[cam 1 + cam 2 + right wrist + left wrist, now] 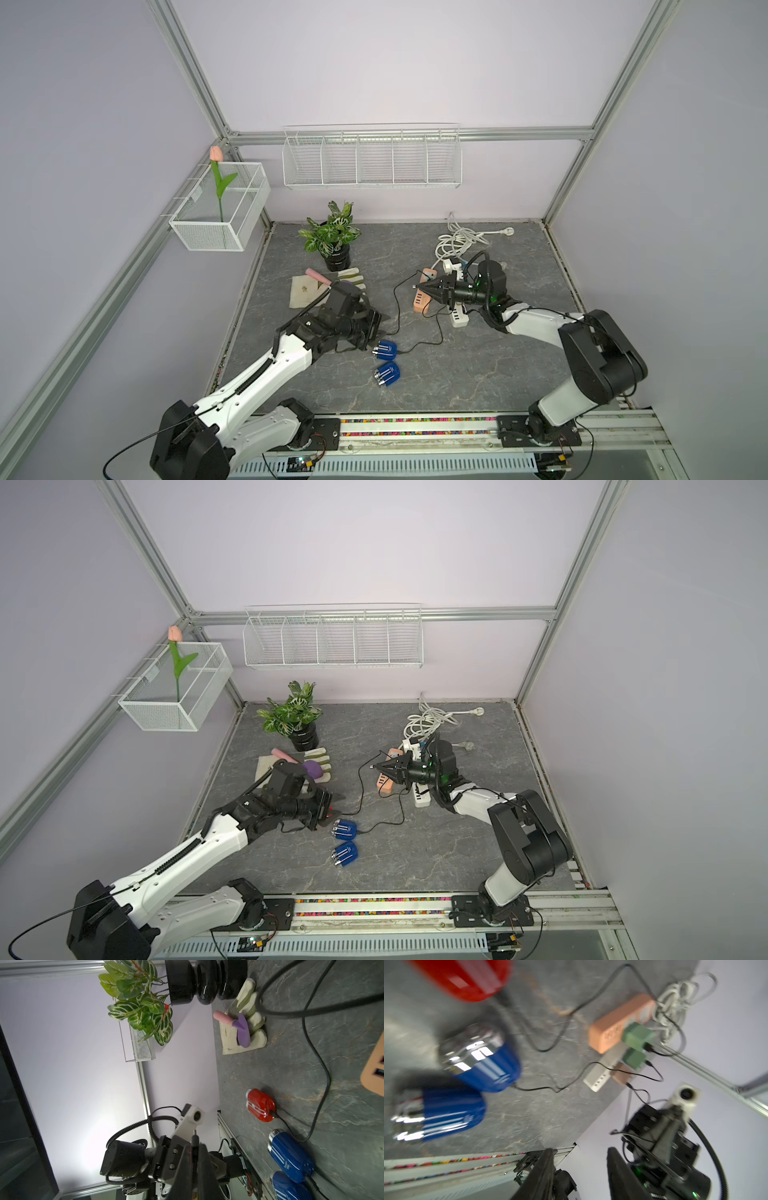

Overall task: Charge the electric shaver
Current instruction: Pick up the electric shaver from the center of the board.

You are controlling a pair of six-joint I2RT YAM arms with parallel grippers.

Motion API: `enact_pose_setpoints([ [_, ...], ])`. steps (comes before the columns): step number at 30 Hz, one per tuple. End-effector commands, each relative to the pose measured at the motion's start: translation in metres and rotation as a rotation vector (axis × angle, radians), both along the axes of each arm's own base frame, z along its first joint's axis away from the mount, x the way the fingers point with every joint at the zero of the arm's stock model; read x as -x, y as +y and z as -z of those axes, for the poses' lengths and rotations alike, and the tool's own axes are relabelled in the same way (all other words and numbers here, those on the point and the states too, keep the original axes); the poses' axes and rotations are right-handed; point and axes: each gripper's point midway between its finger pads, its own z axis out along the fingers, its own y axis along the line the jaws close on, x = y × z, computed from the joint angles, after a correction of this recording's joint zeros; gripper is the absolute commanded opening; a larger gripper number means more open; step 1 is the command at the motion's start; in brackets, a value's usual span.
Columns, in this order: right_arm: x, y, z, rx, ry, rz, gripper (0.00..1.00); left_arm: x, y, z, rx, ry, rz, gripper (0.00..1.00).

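This is a robotics lab test cell, dressed up as a corner of a home. A silver aluminium profile frame [519, 134] holds plain lilac wall panels [395, 62] around a grey stone-patterned counter [478, 374]. Two white-and-black robot arms [266, 370] are bolted to a metal rail [415, 428]. Beyond the left jaws stands a leafy green plant in a black pot [332, 232]. Farther off hang a white wire-mesh basket [208, 237] holding a single pink tulip [216, 153] and a long white wire rack [370, 166].

two blue shavers [385, 350] [387, 373], one red shaver [260, 1105], two green adapters [638, 1035] [634, 1059], one plant [330, 232].
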Motion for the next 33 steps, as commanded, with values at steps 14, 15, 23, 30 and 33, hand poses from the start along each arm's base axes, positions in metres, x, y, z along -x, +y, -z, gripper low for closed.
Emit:
enact_pose_setpoints([
  [14, 0.02, 0.004, -0.013, 0.031, -0.09, -0.093, 0.07, 0.074, -0.035, 0.056, 0.01, 0.548, -0.458, 0.64],
  [15, 0.019, 0.004, -0.014, 0.03, -0.09, -0.095, 0.07, 0.072, -0.033, 0.058, 0.004, 0.535, -0.47, 0.64],
  [23, 0.019, 0.004, -0.011, 0.026, -0.069, -0.105, 0.07, 0.052, -0.016, 0.07, -0.033, 0.476, -0.578, 0.68],
  [30, 0.011, 0.004, -0.013, 0.02, -0.062, -0.094, 0.07, 0.044, -0.001, 0.075, -0.096, 0.505, -0.649, 0.67],
  [33, 0.007, 0.004, -0.012, 0.019, -0.058, -0.086, 0.07, 0.04, -0.001, 0.079, -0.1, 0.52, -0.661, 0.67],
])
